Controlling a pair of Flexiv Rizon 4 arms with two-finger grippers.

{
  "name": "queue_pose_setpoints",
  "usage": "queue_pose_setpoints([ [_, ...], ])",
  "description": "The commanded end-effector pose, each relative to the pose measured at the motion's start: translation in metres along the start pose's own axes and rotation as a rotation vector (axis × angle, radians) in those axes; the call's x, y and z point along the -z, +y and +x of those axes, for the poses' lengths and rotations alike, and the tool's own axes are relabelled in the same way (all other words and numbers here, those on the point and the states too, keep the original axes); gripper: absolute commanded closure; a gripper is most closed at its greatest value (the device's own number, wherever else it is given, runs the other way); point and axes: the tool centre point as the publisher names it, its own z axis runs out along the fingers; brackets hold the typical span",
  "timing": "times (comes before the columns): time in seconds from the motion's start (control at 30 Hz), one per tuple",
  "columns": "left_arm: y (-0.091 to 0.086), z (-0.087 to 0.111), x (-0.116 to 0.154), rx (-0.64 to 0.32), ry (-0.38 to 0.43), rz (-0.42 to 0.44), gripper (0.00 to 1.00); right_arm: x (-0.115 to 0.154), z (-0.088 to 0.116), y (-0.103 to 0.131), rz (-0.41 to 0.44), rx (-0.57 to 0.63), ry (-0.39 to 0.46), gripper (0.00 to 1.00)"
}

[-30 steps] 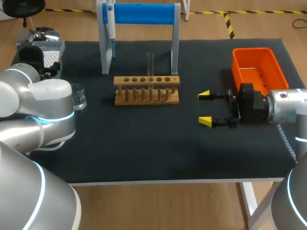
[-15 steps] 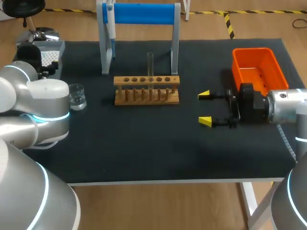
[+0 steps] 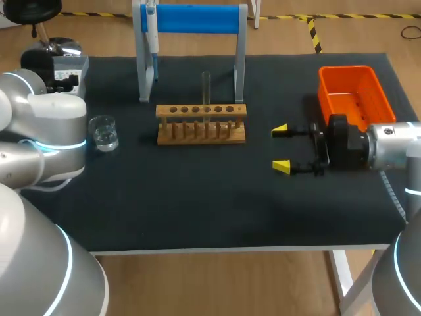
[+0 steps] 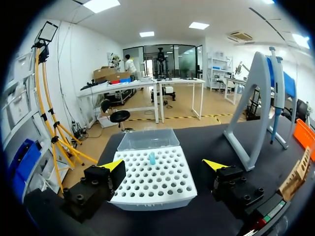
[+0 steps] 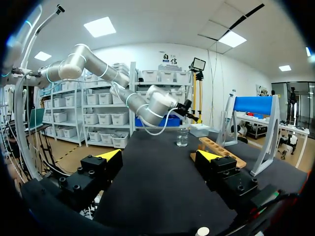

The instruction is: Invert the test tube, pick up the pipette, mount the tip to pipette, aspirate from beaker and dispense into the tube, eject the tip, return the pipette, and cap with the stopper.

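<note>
In rack point(image 3: 197, 135): 1 test tube point(image 3: 206, 87)

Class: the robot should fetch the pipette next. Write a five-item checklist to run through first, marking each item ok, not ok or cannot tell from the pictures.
1. Pipette hangs on the blue stand, nothing in front of it: ok.
2. Left gripper open and empty: ok.
3. Right gripper open, empty, apart from the rack: ok.
4. Test tube stands in the rack with its mouth up: cannot tell.
5. A tip stands in the tip box: ok, one blue tip.
</note>
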Motion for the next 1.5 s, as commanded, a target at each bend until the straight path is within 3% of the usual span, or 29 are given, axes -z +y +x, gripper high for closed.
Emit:
queue_pose_setpoints([
  [0.03, -0.004, 0.000, -0.017, 0.002, -0.007, -0.018, 0.00, 0.000, 0.001, 0.000, 0.000, 0.001, -0.003, 0.00],
  [0.17, -0.003, -0.002, -0.025, 0.004, -0.012, -0.023, 0.00, 0.000, 0.001, 0.000, 0.000, 0.001, -0.003, 0.00],
  [0.43, -0.002, -0.006, -0.033, 0.020, -0.036, -0.021, 0.12, 0.000, 0.001, 0.000, 0.000, 0.001, -0.003, 0.00],
  [0.5, -0.002, -0.008, -0.033, 0.024, -0.041, -0.023, 0.38, 0.000, 0.001, 0.000, 0.000, 0.001, -0.003, 0.00],
  [0.53, -0.001, -0.008, -0.033, 0.025, -0.045, -0.024, 0.40, 0.000, 0.001, 0.000, 0.000, 0.001, -0.003, 0.00],
  [0.6, -0.001, -0.009, -0.032, 0.029, -0.047, -0.024, 0.54, 0.000, 0.001, 0.000, 0.000, 0.001, -0.003, 0.00],
  [0.9, 0.001, -0.012, -0.033, 0.041, -0.054, -0.028, 0.60, 0.000, 0.001, 0.000, 0.000, 0.001, -0.003, 0.00],
  [1.5, -0.001, -0.011, -0.041, 0.044, -0.047, -0.029, 0.60, 0.000, 0.001, 0.000, 0.000, 0.001, -0.003, 0.00],
])
